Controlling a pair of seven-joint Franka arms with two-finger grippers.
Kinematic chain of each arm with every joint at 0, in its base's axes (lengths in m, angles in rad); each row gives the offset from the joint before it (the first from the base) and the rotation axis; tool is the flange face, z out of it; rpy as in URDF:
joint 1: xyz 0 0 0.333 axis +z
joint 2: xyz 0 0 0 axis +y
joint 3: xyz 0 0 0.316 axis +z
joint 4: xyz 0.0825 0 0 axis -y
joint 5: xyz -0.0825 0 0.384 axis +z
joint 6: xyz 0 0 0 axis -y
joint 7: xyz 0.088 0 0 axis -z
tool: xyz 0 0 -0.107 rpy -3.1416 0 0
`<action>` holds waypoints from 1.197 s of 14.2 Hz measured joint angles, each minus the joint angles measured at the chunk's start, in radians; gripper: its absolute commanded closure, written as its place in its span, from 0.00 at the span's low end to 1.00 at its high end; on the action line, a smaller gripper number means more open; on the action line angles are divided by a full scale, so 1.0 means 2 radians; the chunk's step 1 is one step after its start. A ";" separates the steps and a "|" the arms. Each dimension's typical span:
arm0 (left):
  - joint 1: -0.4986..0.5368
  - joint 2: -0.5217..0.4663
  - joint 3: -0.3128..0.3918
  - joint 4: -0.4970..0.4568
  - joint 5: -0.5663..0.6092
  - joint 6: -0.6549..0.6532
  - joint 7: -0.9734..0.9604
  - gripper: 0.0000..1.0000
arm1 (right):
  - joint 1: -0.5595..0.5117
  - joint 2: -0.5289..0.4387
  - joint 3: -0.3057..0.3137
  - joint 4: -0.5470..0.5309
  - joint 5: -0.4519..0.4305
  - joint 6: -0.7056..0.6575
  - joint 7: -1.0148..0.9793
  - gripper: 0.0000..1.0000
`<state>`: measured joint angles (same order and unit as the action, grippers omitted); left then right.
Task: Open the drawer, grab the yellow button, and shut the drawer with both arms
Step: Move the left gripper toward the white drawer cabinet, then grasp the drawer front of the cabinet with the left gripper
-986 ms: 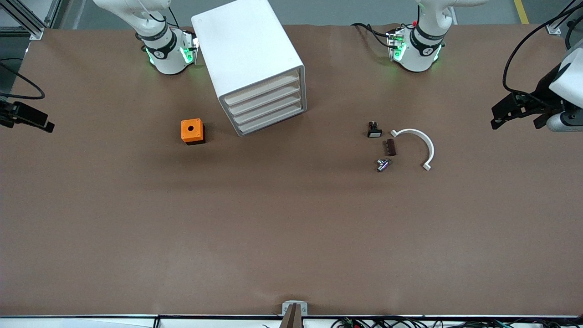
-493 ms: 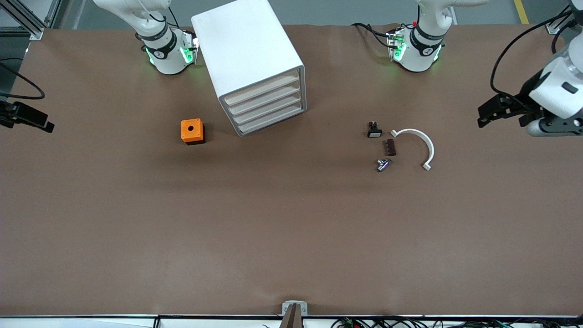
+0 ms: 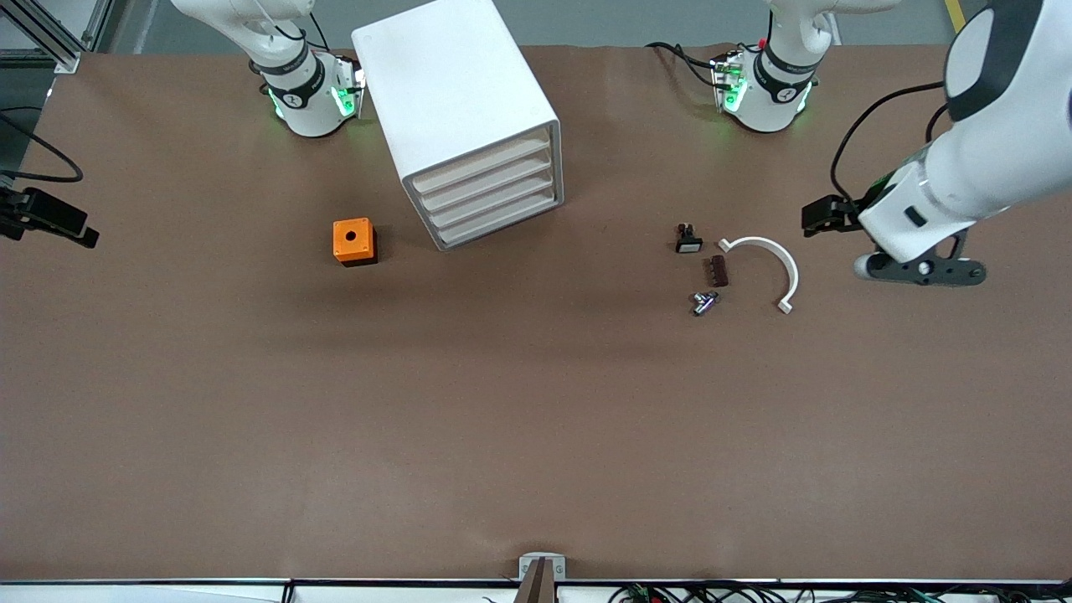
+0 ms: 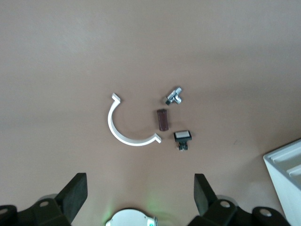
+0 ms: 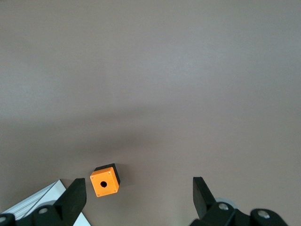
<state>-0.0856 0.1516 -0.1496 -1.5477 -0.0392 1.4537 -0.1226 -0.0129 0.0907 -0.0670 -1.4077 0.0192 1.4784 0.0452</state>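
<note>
The drawer [image 3: 481, 166], shut, sits near the surface's [image 3: 536, 435] robot-side edge. Left end effector [image 4: 141, 197] and right end effector [image 5: 138, 197], both spread, hang well apart from it; front and wrist views show their fingers.

Cube [image 3: 354, 241] beside cabinet [image 3: 459, 117], toward right arm's end.

Legible text, labels, brands, numbers, signs: none. The black bands on the two arm bases [image 3: 306, 88] [image 3: 775, 84] carry small white markings, too small to read. The cabinet [image 3: 456, 109], the orange cube [image 3: 353, 241] and the small parts show no lettering.
</note>
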 measured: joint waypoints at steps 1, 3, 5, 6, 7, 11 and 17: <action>0.000 0.009 -0.004 0.000 -0.002 -0.009 0.000 0.00 | 0.001 0.000 0.000 0.000 0.000 0.002 0.000 0.00; 0.000 0.023 -0.013 -0.001 -0.027 -0.020 0.002 0.00 | 0.002 0.001 0.000 0.000 0.000 0.010 0.006 0.00; -0.001 0.033 -0.020 -0.007 -0.066 -0.026 0.008 0.00 | 0.003 0.002 0.001 0.000 0.000 0.020 0.028 0.00; -0.001 0.037 -0.025 -0.010 -0.087 -0.026 0.012 0.00 | 0.007 0.004 0.001 0.000 0.000 0.024 0.037 0.00; -0.001 0.042 -0.030 -0.013 -0.110 -0.026 0.012 0.00 | 0.013 0.005 0.002 0.000 0.000 0.027 0.046 0.00; -0.004 0.070 -0.037 -0.017 -0.184 -0.016 0.054 0.00 | 0.027 0.014 0.002 0.000 0.000 0.042 0.082 0.00; -0.014 0.093 -0.071 -0.070 -0.276 0.071 0.156 0.00 | 0.035 0.020 0.002 0.000 0.004 0.056 0.109 0.00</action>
<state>-0.1130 0.3380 -0.2923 -1.6874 -0.5904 1.5949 0.1902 0.0575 0.1309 -0.0621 -1.4073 0.0263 1.5913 0.2635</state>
